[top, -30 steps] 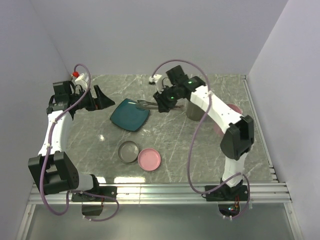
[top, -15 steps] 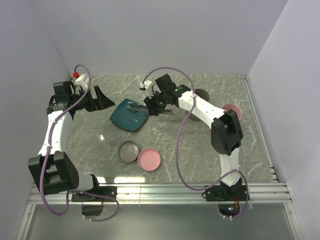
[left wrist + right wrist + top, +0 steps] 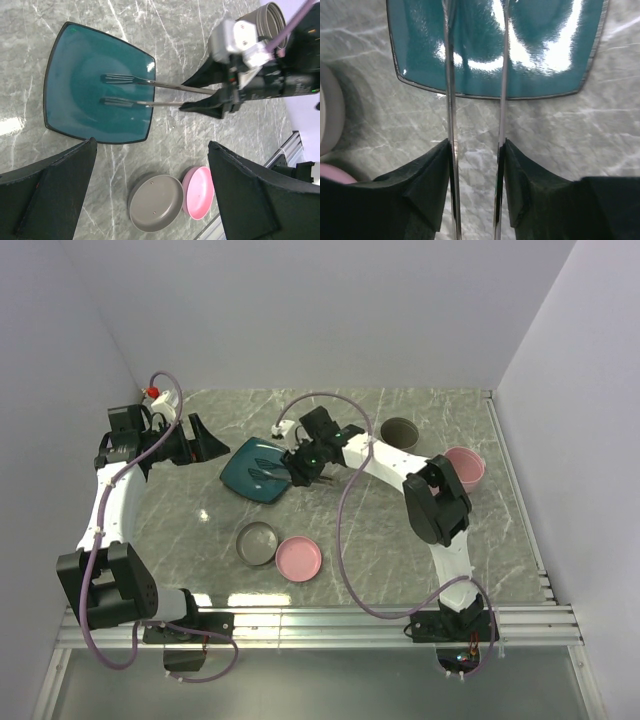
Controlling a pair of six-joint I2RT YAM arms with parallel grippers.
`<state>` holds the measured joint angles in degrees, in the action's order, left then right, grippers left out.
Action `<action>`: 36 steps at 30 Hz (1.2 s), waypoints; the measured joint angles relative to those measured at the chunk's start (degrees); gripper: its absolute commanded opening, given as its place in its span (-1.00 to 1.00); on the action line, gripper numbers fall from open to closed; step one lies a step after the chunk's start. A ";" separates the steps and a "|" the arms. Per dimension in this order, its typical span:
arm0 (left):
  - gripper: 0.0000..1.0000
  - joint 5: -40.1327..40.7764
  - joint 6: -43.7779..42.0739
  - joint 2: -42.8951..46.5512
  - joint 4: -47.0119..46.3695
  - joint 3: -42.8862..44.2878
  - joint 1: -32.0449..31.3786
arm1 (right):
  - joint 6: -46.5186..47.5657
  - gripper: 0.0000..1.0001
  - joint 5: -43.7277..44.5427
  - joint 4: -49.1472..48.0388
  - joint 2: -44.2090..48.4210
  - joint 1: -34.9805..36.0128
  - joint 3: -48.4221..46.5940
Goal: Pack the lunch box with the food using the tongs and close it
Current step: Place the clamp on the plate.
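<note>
As pale walls (image 3: 300, 310) hem the grey marble table (image 3: 350, 540), right gripper (image 3: 476, 145) pinches the tongs (image 3: 450, 100) over the teal plate (image 3: 75, 110); left gripper (image 3: 152, 145) gapes empty.

L arm: elbow bent, reaching up the far-left side, wrist turned inward. L claw (image 3: 207, 440) wide open, nothing in it. R arm stretched fwd & across to the left, wrist low. R claw (image 3: 295, 470) partly closed, clamped on the tongs (image 3: 165, 85), one finger pressing each tong arm from outside.
</note>
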<state>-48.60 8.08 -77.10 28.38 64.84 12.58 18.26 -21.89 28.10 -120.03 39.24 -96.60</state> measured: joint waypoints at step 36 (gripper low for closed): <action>0.99 1.97 -1.38 2.97 0.02 0.00 0.00 | 1.68 0.62 3.02 4.31 -2.34 0.63 -1.42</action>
<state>-46.63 6.70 -74.13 28.40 64.84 12.58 19.94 -18.87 32.40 -122.37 39.88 -98.02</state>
